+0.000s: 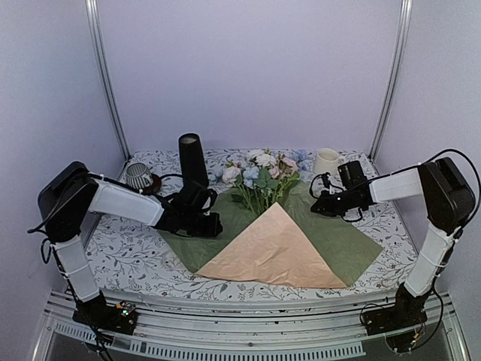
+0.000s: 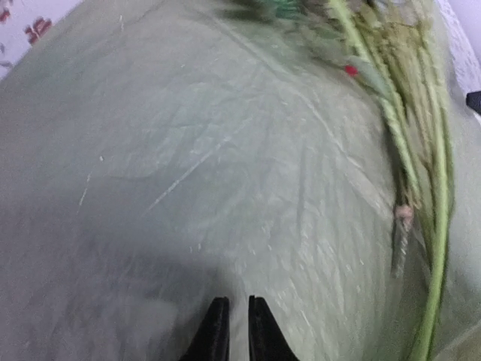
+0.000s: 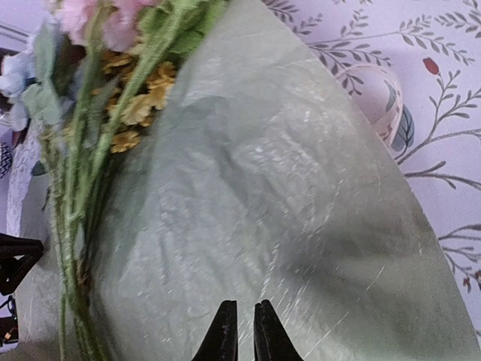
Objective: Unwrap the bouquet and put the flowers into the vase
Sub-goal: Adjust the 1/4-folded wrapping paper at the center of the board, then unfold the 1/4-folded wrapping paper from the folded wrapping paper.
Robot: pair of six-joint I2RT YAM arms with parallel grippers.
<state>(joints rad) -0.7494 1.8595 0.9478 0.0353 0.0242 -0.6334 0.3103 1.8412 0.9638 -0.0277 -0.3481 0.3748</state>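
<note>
Left wrist view: shows the left claw (image 2: 239,304) with its two black fingers nearly together, a thin slit between the tips and nothing caught in it. Hangs low over the olive-green inside of the paper wrap (image 2: 210,173), which lies opened out and creased; cannot tell whether the tips touch the sheet. Finds the green stems of the flowers (image 2: 425,195) lying on the wrap to the right of the tips, well apart from them.

Right wrist view: shows the right claw (image 3: 246,308) likewise with tips almost meeting, grasping nothing, over the green sheet. Puts the stems along the left side, with yellow clusters and pink and light blue blooms toward the top. Catches a cream ribbon (image 3: 389,105) looped on the floral-patterned bench (image 3: 443,45) just beside the wrap's curved edge.

Top external view: places the claws at opposite sides of the spread wrap, with the flowers between them. Shows a peach corner folded up over the lower stems, blooms pointing toward the back wall. Sets the black vase (image 1: 190,154) upright just behind the left arm, apart from the flowers. Leaves a striped cup (image 1: 138,174) on a red saucer (image 1: 155,183) at the back left and a white mug (image 1: 327,160) at the back right.
</note>
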